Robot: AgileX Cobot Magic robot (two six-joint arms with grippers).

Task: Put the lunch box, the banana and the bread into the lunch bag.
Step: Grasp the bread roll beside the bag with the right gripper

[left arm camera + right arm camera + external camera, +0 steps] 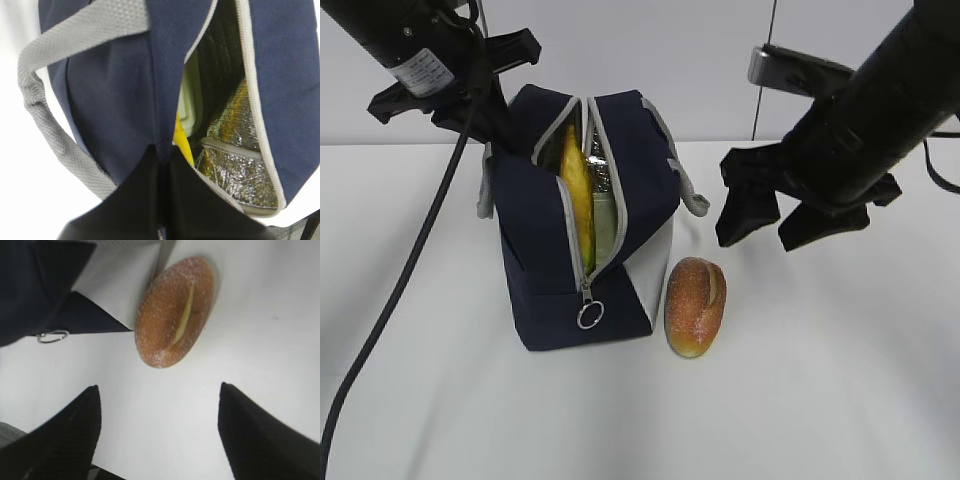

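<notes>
Nearest your exterior camera, the bread [695, 306] lies on the white tabletop [820, 400], just beside the white side panel of the lunch bag [535, 260] and near its ring pull [590, 316]. Your right gripper [778, 226] hangs above and to the right of the roll, apart from it, jaws spread wide and holding nothing; in the right wrist view the roll sits ahead of the gap between the two black fingers [65, 440]. Its arm slants down from the upper right. Your left gripper [162, 210] is pressed shut on the bag's navy rim at the left side of the opening. Inside, the banana [580, 195] stands upright against the pale green lunch box [190, 102].
</notes>
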